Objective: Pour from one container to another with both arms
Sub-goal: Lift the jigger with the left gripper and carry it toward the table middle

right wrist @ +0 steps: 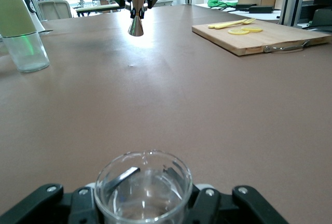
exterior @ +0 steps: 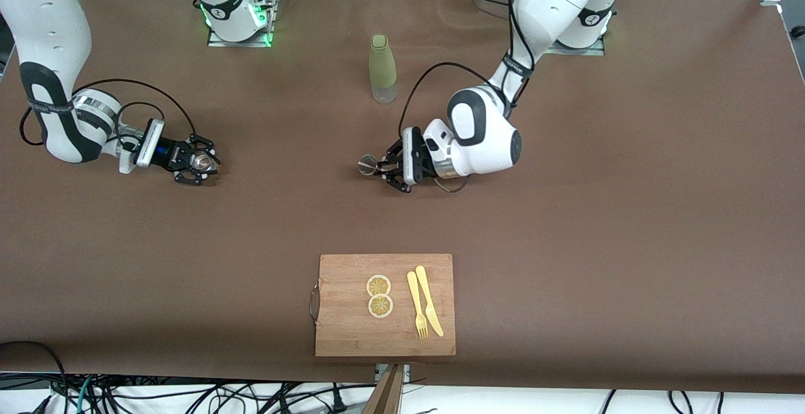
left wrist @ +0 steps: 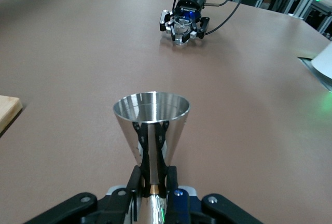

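Note:
My left gripper (exterior: 385, 168) is shut on the narrow waist of the silvery jigger (exterior: 368, 164), near the middle of the table. The jigger (left wrist: 151, 125) is tilted above the table with its open cone toward my other arm, and my left gripper (left wrist: 154, 180) clamps it from both sides. Toward the right arm's end of the table, my right gripper (exterior: 200, 161) is part open round the small clear glass cup (exterior: 202, 160), low at the tabletop. The cup (right wrist: 142, 187) fills the space between the right gripper's (right wrist: 142, 200) fingers. A wide stretch of table separates the cup and the jigger (right wrist: 137, 6).
A tall olive-green bottle (exterior: 382, 68) stands farther from the front camera than the jigger. A wooden cutting board (exterior: 339, 332) lies near the front edge, carrying two lemon slices (exterior: 379, 296) and a yellow fork and knife (exterior: 424, 301). Brown tabletop lies between the grippers.

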`<action>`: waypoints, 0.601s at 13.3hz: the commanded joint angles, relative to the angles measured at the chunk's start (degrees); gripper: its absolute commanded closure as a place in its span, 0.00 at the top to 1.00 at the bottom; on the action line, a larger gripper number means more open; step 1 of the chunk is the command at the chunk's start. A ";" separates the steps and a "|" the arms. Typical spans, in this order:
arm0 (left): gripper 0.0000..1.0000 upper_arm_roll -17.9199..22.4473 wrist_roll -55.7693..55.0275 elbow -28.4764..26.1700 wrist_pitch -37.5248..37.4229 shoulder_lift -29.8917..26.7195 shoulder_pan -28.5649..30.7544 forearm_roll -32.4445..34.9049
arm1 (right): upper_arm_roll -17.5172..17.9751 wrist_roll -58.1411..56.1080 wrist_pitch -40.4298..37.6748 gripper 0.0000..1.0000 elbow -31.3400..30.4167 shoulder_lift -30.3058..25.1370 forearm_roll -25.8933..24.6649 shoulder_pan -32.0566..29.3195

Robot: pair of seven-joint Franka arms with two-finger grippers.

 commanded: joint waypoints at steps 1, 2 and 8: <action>0.00 0.88 -3.18 5.36 2.81 3.12 -2.88 -1.97 | -0.06 -6.92 -2.14 0.30 0.48 0.74 1.44 -0.07; 0.00 0.88 -3.45 6.07 3.16 3.56 -3.32 -2.05 | 0.03 -6.57 -2.58 0.30 0.48 0.74 1.44 -0.07; 0.00 0.79 -3.45 7.22 4.75 3.66 -3.32 -3.20 | 4.15 -2.28 -5.84 0.27 5.56 0.66 1.44 0.63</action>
